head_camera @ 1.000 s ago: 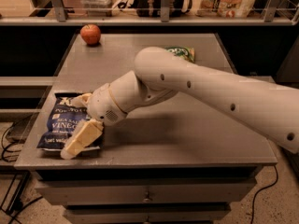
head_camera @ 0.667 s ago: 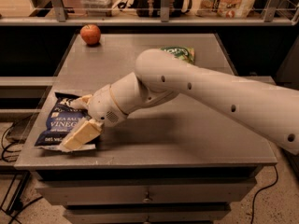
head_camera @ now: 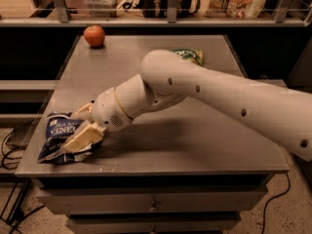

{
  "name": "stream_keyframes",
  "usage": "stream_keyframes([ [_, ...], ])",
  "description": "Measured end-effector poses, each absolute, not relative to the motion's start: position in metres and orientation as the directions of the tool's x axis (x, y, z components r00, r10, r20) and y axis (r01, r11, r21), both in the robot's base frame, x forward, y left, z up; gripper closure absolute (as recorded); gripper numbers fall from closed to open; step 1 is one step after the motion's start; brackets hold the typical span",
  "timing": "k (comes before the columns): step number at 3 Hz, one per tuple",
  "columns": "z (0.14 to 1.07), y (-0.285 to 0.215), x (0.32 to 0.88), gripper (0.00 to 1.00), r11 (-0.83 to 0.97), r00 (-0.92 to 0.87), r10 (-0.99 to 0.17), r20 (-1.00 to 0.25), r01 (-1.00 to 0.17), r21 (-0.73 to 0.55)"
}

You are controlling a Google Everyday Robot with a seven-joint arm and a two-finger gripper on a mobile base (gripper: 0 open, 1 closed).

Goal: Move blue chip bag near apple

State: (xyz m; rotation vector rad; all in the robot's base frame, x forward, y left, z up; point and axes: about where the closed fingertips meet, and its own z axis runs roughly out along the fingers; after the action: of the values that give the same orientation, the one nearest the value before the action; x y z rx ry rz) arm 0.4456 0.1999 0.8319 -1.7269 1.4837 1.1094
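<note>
The blue chip bag (head_camera: 59, 133) lies crumpled at the table's front left corner, white lettering showing. My gripper (head_camera: 71, 129) is on its right side, with one cream finger (head_camera: 82, 138) pressed over the bag's front and the other finger (head_camera: 83, 110) behind it; the fingers are shut on the bag, which still rests on the table. The apple (head_camera: 94, 35), small and red-orange, sits at the table's far left, well apart from the bag. My white arm reaches in from the right across the table.
The grey table (head_camera: 195, 140) has drawers below its front edge. A green snack bag (head_camera: 189, 55) lies at the far right, partly hidden behind my arm. A shelf rail (head_camera: 170, 19) with several items runs behind the table. Cables lie on the floor at the left.
The fingers have closed in on the bag. It has gone from lying flat and wide to bunched up and narrower, and its right side is squeezed between them.
</note>
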Motion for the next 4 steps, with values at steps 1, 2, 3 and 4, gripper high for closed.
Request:
stream_keyframes([
  [1, 0.835, 0.2, 0.446, 1.0, -0.195, 0.026, -0.476, -0.879, -0.978, 0.077],
  [2, 0.835, 0.2, 0.446, 1.0, -0.195, 0.026, -0.476, -0.879, -0.978, 0.077],
  [3, 0.867, 0.163, 0.49, 1.0, -0.102, 0.033, -0.44, -0.897, -0.995, 0.014],
  [4, 0.917, 0.111, 0.553, 1.0, 0.016, 0.024, -0.35, -0.936, -0.999, -0.032],
])
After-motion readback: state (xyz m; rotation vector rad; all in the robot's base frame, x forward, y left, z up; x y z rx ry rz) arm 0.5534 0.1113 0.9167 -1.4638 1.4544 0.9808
